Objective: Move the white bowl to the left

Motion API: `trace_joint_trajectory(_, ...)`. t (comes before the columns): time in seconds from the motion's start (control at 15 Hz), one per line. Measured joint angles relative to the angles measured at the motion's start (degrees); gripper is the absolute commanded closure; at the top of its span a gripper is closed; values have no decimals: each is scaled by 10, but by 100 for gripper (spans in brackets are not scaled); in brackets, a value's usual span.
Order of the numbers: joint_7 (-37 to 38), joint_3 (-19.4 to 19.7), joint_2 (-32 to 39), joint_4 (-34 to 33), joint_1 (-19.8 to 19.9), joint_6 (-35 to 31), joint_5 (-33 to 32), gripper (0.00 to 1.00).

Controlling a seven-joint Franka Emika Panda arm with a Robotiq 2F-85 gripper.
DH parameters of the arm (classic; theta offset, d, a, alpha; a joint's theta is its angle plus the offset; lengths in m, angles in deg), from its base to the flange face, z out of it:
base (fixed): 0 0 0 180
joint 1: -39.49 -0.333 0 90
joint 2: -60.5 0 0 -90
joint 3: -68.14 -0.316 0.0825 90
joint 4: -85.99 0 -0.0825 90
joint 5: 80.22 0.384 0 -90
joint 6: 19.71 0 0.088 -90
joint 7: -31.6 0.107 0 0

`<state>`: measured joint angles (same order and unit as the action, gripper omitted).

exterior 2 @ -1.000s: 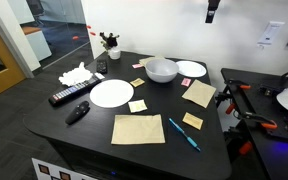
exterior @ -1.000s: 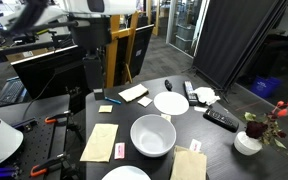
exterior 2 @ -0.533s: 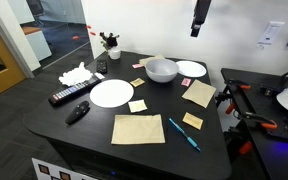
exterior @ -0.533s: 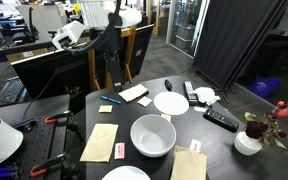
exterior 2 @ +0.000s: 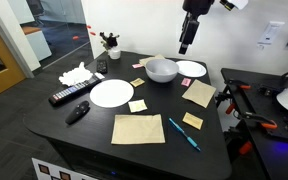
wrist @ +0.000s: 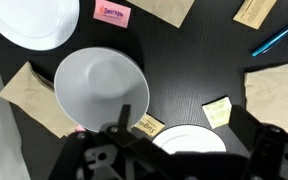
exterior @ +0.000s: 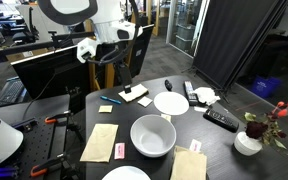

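The white bowl [exterior: 153, 135] is large, deep and plain, and stands upright and empty on the black table. It also shows in an exterior view [exterior 2: 161, 70] and in the wrist view [wrist: 99, 90]. My gripper [exterior 2: 187, 38] hangs in the air well above the table, over the bowl and the flat white plate [exterior 2: 191, 69] beside it. In the wrist view the gripper [wrist: 184, 130] has its fingers spread wide and holds nothing. It touches nothing.
A larger flat plate [exterior 2: 111, 93] lies near the bowl. Brown napkins [exterior 2: 138, 128], a blue pen [exterior 2: 182, 133], sweetener packets, a sugar packet [wrist: 147, 125], remotes [exterior 2: 69, 96] and a small flower pot [exterior: 248, 140] lie around. A monitor and clamps stand beside the table.
The arm has swung in and come lower, so the gripper now hangs closer above the bowl and the small plate. The objects on the table have not moved.
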<state>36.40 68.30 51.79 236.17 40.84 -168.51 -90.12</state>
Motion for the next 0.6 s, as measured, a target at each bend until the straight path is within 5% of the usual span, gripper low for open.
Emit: trace_joint_trajectory(0.6, 183, 5, 122, -24, 14, -57, -208, 0)
